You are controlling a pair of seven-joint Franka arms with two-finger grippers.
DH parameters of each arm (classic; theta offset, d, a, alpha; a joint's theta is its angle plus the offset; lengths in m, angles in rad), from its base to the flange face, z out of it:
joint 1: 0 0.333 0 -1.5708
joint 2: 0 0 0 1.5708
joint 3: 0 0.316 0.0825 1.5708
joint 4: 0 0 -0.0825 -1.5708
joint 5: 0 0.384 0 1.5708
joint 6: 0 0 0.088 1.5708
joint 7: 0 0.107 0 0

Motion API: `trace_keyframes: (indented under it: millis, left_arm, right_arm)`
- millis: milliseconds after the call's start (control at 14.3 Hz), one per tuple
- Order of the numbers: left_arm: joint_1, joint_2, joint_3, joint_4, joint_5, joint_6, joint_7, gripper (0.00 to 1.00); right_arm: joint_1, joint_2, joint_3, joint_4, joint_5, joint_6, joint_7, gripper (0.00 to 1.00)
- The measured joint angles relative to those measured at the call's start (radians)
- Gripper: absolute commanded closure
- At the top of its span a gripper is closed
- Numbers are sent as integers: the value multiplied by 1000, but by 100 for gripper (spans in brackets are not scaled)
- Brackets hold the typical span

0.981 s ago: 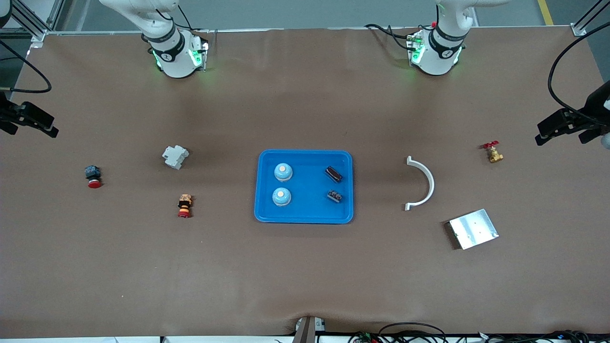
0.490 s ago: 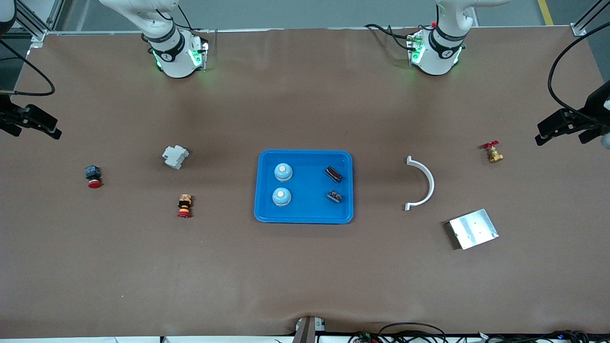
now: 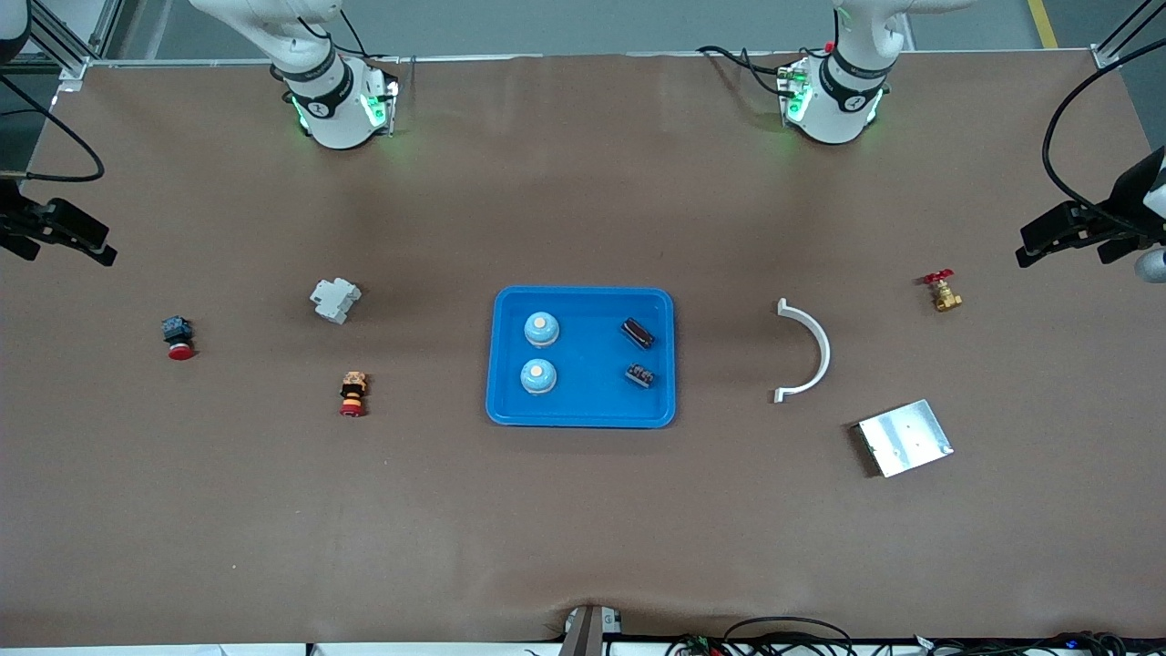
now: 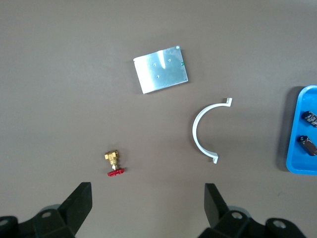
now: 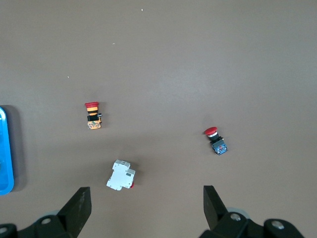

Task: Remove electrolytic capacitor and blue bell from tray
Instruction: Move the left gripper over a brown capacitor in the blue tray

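A blue tray [image 3: 583, 415] lies mid-table. In it are two light-blue bells [image 3: 541, 329] [image 3: 537, 375] on the side toward the right arm's end, and two dark capacitors [image 3: 637, 333] [image 3: 640, 374] on the side toward the left arm's end. The capacitors [image 4: 308, 145] and the tray edge [image 4: 297, 148] show in the left wrist view. My left gripper [image 3: 1066, 239] [image 4: 147, 198] is open and empty, high over the left arm's end of the table. My right gripper [image 3: 68, 235] [image 5: 146, 198] is open and empty, high over the right arm's end.
Toward the left arm's end lie a white half-ring [image 3: 806, 351], a metal plate [image 3: 905, 437] and a brass valve with a red handle [image 3: 943, 292]. Toward the right arm's end lie a white breaker [image 3: 334, 299], a red-orange push button [image 3: 352, 394] and a red-blue button [image 3: 178, 337].
Both grippers have shifted slightly at their ends of the table, still open and empty. Nothing on the table has moved.
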Motion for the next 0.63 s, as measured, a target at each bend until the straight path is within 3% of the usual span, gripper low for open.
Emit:
trace_keyframes:
  millis: [631]
  left_arm:
    - [21,50,0,-1,-16,-120,-39,0]
  right_arm:
    - [0,-6,2,0,0,0,0,0]
